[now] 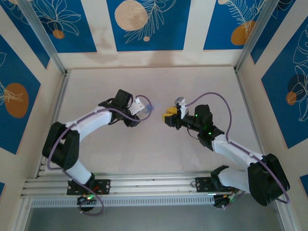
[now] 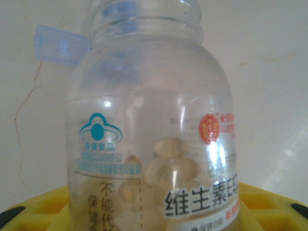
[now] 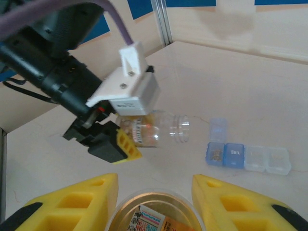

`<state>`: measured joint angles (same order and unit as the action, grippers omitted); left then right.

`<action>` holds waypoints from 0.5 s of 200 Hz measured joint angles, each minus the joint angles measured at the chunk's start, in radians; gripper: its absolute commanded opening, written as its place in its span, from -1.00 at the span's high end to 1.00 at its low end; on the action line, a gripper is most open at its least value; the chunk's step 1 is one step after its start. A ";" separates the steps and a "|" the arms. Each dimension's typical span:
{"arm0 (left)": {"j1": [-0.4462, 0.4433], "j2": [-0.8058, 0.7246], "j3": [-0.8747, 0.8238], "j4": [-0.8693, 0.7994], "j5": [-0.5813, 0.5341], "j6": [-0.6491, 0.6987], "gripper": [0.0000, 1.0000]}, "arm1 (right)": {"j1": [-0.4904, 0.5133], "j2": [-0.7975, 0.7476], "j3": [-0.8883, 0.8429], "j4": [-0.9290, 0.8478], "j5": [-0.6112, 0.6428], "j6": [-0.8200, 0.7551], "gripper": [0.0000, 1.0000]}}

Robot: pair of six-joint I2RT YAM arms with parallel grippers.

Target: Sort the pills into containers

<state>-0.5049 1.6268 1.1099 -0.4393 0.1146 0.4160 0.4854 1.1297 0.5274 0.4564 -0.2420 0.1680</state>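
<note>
Both clamped: left hand [image 3: 130,137] on vial [image 3: 163,129] near pill box [image 3: 248,158], right hand [image 3: 155,192] on lid [image 3: 154,214].

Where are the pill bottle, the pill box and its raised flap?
pill bottle [image 3: 153,130], right wrist view, clear body.
pill box [image 3: 234,155], right wrist view, blue Sun lid.
raised flap [image 3: 218,129], right wrist view, its middle.

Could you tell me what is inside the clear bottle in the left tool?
Pale tan pills lie heaped toward the base of the bottle. Its printed label covers part of the heap, so no count is possible.
</note>
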 measured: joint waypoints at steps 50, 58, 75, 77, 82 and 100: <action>0.011 0.109 0.072 -0.067 -0.037 0.045 1.00 | 0.000 0.000 0.000 0.000 -0.001 0.003 1.00; 0.013 0.123 0.086 -0.074 -0.040 0.050 1.00 | 0.000 0.000 0.000 0.000 -0.001 0.003 1.00; 0.015 0.150 0.113 -0.083 -0.047 0.059 1.00 | 0.000 0.000 0.000 0.000 -0.001 0.005 1.00; 0.016 0.154 0.116 -0.084 -0.048 0.060 1.00 | 0.000 0.000 0.000 0.000 -0.001 0.006 1.00; 0.016 0.160 0.124 -0.089 -0.050 0.063 1.00 | 0.000 0.000 0.000 0.000 -0.001 0.007 1.00; 0.016 0.176 0.148 -0.106 -0.064 0.066 1.00 | 0.000 0.000 0.000 0.000 -0.002 0.007 1.00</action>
<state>-0.4885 1.8030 1.2575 -0.5449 0.0505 0.4824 0.4854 1.1301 0.5274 0.4561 -0.2436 0.1753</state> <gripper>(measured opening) 0.512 0.408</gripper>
